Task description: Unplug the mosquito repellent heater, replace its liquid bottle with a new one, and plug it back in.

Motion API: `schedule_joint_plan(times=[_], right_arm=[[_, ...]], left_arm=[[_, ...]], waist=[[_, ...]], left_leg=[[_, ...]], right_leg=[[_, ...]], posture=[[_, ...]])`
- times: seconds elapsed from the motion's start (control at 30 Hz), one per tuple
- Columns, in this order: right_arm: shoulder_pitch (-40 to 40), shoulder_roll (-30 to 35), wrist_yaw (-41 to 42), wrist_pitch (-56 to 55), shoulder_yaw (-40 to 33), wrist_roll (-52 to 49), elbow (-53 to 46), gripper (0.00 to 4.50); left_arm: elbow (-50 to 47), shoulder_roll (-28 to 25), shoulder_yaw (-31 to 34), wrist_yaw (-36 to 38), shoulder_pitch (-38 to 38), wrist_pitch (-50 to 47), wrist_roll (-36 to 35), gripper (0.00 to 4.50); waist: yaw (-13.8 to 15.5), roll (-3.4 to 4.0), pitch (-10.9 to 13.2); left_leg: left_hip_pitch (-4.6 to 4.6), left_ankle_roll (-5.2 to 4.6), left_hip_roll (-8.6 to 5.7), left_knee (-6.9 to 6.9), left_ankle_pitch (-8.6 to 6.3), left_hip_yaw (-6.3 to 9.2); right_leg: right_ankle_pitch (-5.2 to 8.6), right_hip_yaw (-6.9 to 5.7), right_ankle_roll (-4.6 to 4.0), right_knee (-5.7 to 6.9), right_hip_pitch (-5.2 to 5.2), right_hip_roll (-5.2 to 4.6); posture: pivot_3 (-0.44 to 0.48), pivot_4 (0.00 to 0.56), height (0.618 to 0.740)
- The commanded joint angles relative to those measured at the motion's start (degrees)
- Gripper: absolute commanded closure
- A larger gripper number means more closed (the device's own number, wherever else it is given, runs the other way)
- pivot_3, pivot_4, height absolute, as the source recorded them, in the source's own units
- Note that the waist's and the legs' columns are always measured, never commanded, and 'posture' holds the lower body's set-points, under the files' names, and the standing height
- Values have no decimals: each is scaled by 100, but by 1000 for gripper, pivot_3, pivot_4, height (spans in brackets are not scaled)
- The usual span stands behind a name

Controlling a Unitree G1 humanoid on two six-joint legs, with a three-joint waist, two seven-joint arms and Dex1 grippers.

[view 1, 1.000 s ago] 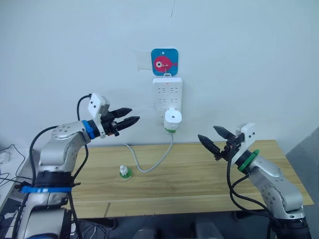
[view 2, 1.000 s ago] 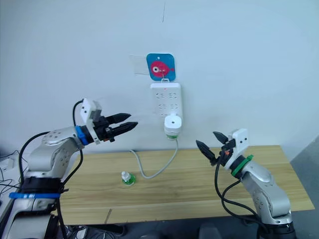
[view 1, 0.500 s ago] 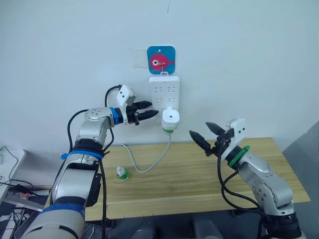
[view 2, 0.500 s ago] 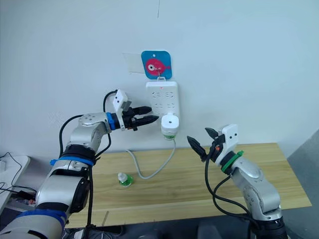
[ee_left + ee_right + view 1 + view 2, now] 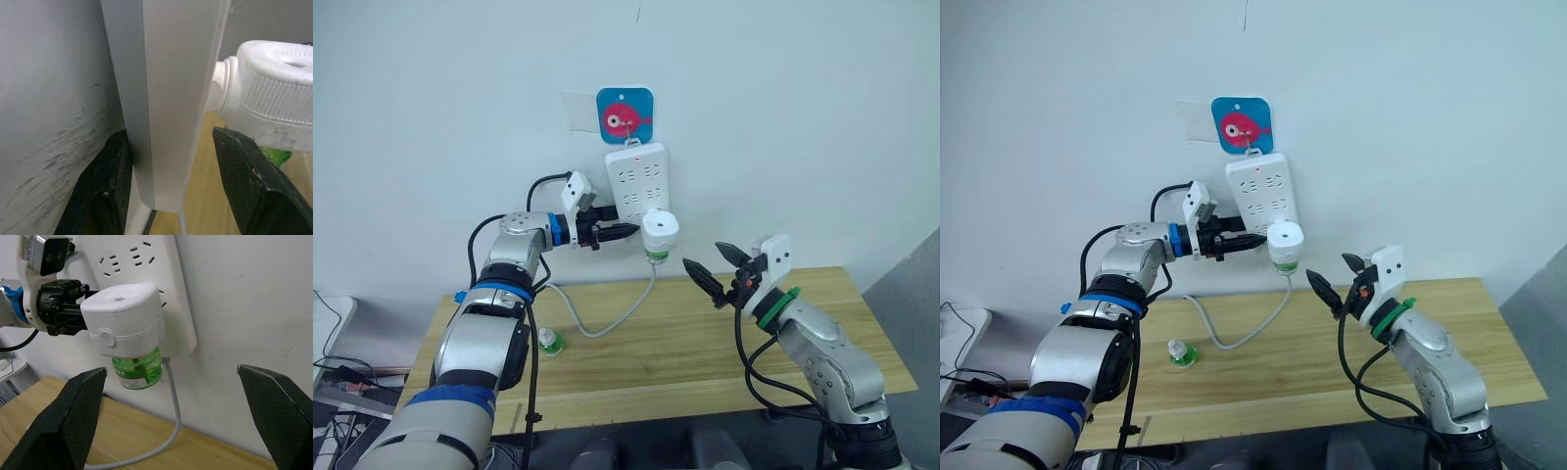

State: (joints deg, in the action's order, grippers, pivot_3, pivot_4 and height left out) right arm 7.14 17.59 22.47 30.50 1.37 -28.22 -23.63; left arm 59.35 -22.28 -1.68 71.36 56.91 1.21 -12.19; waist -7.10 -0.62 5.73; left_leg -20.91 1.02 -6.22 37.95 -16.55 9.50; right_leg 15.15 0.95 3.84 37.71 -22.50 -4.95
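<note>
— Left gripper?
— Parted black ribbed fingers straddle the smooth white power strip edge, beside the ridged, round-topped mosquito repellent heater, plugged in with its translucent green liquid bottle.
— Right gripper?
— Spread wide, empty, near the heater. The capped new one stands on the wooden table.

No readable text, brand or number is seen; only a pink fish picture is borne by the blue wall hook plate above the power strip.
</note>
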Motion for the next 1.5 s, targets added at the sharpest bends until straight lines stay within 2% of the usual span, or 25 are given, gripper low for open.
schedule_joint_plan(times=[0.03, 0.23, 0.4, 0.67, 1.17, 1.27, 1.33, 1.37, 1.5], right_arm=[[57, -24, -2, -6, 72, 40, -253, 0], [200, -165, -137, 127, 302, 91, -337, 0], [333, -272, -359, 264, 470, 236, -428, 0], [991, -591, -981, 562, 575, 733, -285, 0], [1723, -1079, -1357, 790, 897, 1398, 287, 0], [1708, -1125, -1321, 784, 908, 1459, 279, 641], [1690, -1133, -1294, 788, 902, 1480, 260, 1365], [1682, -1131, -1279, 793, 897, 1488, 250, 1564], [1610, -1132, -1195, 872, 843, 1405, 158, 1561]], left_arm=[[-207, 49, 140, 179, 138, -113, -83, 1898], [-261, 104, 265, 191, 118, -250, -115, 3222], [-284, 160, 323, 164, 109, -318, -88, 3217], [-293, 191, 329, 157, 107, -334, -60, 3217], [-444, 153, 326, 72, 3, -271, -26, 3217], [-476, 142, 330, 48, -20, -269, -19, 3217], [-483, 131, 335, 33, -28, -262, -15, 3217], [-486, 129, 337, 25, -29, -259, -14, 3217], [-450, 135, 342, -79, -18, -224, 15, 3217]], waist=[[0, -1, 1], [-10, -6, 12], [-11, -11, 22], [-11, -10, 25], [-13, -9, 26], [-13, -8, 26], [-13, -8, 27], [-13, -8, 27], [-13, -8, 27]], left_leg=[[0, 0, -1, 0, 0, 0], [1, -22, 0, 1, -12, 2], [1, -22, -1, 2, -12, 3], [1, -21, -2, 4, -12, 3], [0, -21, -3, 3, -11, 3], [-1, -20, -3, 3, -11, 3], [-1, -21, -3, 2, -12, 3], [-1, -21, -3, 3, -12, 2], [-1, -21, -3, 3, -12, 3]], right_leg=[[0, 0, 0, 0, 0, 0], [0, -2, 0, 8, -1, 1], [0, -2, 0, 8, 0, 0], [-1, -2, 0, 15, -4, 0], [-1, 2, -1, 21, -12, -1], [-1, 3, -1, 20, -13, -2], [-1, 3, -1, 20, -13, -2], [-1, 3, -1, 21, -14, -2], [-1, 2, -1, 22, -14, -1]], posture=[[-247, 97, 740], [-243, 110, 740], [-244, 117, 740], [-244, 123, 740], [-221, 124, 740], [-220, 124, 740], [-220, 124, 740], [-220, 124, 740], [-222, 124, 740]])
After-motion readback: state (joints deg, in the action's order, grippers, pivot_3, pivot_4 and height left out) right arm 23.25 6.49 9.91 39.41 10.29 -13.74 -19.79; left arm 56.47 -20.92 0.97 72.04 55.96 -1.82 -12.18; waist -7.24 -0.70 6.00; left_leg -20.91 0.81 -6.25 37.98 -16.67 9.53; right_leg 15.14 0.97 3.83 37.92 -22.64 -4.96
